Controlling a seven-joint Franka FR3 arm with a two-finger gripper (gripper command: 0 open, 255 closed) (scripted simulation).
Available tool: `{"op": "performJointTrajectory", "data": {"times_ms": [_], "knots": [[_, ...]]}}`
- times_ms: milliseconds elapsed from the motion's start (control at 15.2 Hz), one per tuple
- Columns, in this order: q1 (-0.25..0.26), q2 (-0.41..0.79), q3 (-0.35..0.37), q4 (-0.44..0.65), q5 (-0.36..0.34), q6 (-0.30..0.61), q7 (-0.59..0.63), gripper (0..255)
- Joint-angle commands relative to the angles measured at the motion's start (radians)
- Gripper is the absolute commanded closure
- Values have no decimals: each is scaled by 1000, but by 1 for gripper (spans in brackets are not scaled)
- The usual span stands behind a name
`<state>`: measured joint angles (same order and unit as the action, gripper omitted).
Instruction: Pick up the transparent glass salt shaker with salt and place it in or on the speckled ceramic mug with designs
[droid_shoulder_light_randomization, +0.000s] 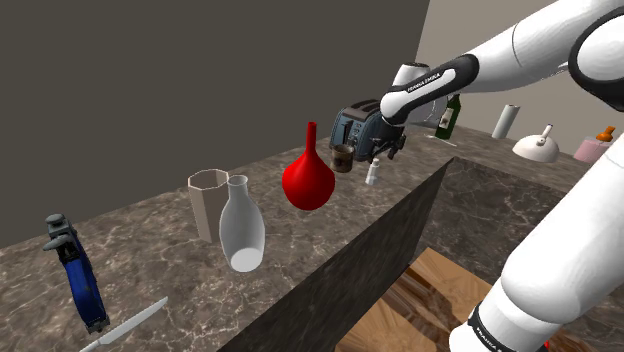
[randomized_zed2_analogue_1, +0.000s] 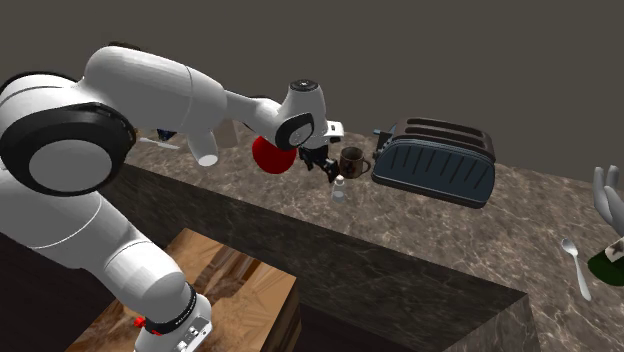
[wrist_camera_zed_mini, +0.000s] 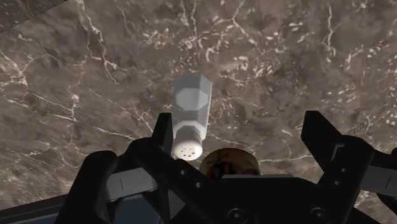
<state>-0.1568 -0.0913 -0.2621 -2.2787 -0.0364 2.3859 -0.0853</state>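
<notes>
Salt shaker (wrist_camera_zed_mini: 189, 118) beneath spread pincer (wrist_camera_zed_mini: 242, 130)

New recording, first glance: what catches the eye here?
The red vase stands out at the middle of the marble counter. Just past it, the white arm holds its open fingers above a small shaker beside a brown mug. A dark toaster stands behind them.

Red vase (droid_shoulder_light_randomization: 307, 183) near white vase (droid_shoulder_light_randomization: 241, 230); 1 dark toaster (randomized_zed2_analogue_1: 436, 170).
</notes>
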Motion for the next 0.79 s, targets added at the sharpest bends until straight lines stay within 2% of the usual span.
{"op": "performJointTrajectory", "data": {"times_ms": [0, 198, 726], "knots": [[-9, 68, -16, 34, 25, 40, -22, 0], [-26, 175, -32, 98, 76, 91, -62, 0], [-36, 263, -22, 98, 122, 175, -94, 0]]}}
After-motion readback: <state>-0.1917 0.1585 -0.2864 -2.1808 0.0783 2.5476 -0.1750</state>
